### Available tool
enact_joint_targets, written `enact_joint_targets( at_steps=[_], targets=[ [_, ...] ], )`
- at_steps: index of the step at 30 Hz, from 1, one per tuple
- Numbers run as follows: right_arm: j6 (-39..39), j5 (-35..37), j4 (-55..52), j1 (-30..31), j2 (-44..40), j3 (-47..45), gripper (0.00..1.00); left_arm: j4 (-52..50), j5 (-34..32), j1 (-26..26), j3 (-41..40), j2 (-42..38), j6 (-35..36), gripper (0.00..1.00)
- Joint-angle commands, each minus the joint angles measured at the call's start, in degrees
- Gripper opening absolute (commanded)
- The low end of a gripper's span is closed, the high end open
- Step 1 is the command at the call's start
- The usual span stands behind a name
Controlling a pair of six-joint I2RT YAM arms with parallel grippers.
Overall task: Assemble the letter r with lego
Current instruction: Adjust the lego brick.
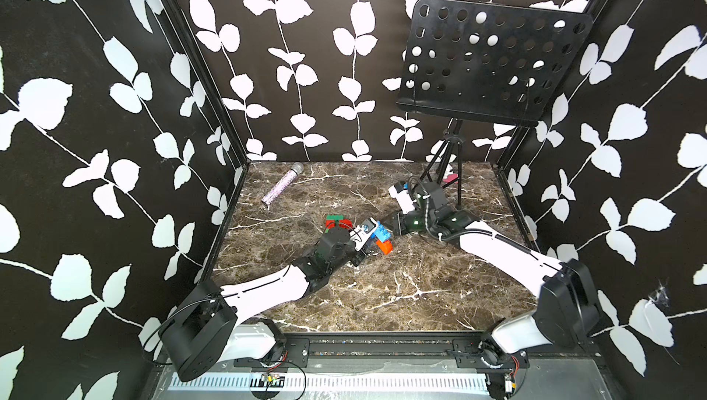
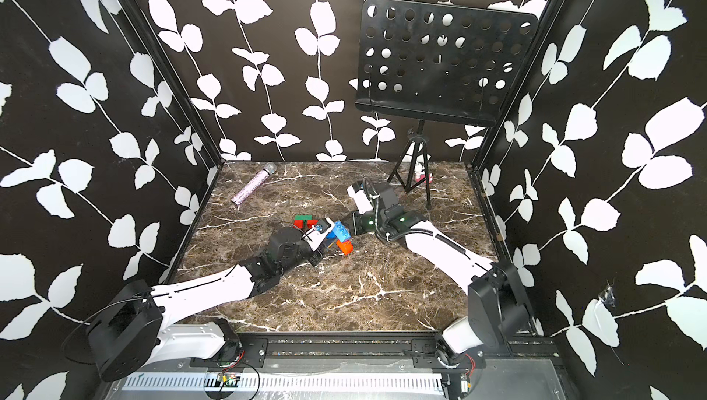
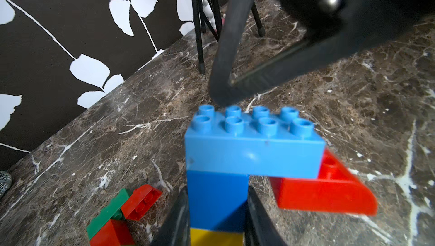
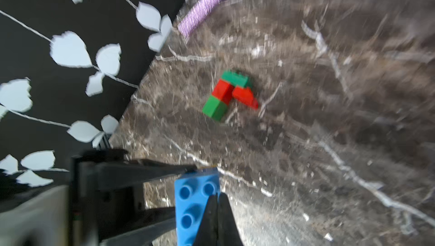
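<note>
**Mid-table: left gripper [image 3: 217, 219] holds lego stack [image 1: 382, 231], right gripper [image 4: 216, 201] on top**

Left jaws clamp blue brick [image 3: 216, 195]; yellow brick [image 3: 216, 236] below, light blue brick [image 3: 254, 153] across top, orange brick [image 3: 324, 193] under its overhang. Right jaws pinched shut, empty, tips against top studs. A green-red cluster [image 1: 336, 220] lies beside.

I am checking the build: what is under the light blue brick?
Under the light blue brick sits a blue brick, then a yellow brick; anything lower is not visible.
</note>
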Motion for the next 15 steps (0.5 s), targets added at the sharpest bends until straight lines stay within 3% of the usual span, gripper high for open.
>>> enact_joint_targets(
  at_steps=[1, 8, 15],
  targets=[
    [0.0, -0.9, -0.8, 4.2, 0.8, 0.3, 0.00, 3.3, 0.2, 0.4, 1.1, -0.1, -0.4, 0.30],
    [-3.5, 6.2, -5.3, 3.5, -1.9, 1.1, 0.00, 3.2, 0.6, 0.4, 1.0, 0.1, -0.8, 0.30],
    [-3.2, 9.1, -4.3, -2.8, -7.6, 1.4, 0.00, -2.9, -3.1, 0.5, 4.6, 2.4, -4.6, 0.30]
  ],
)
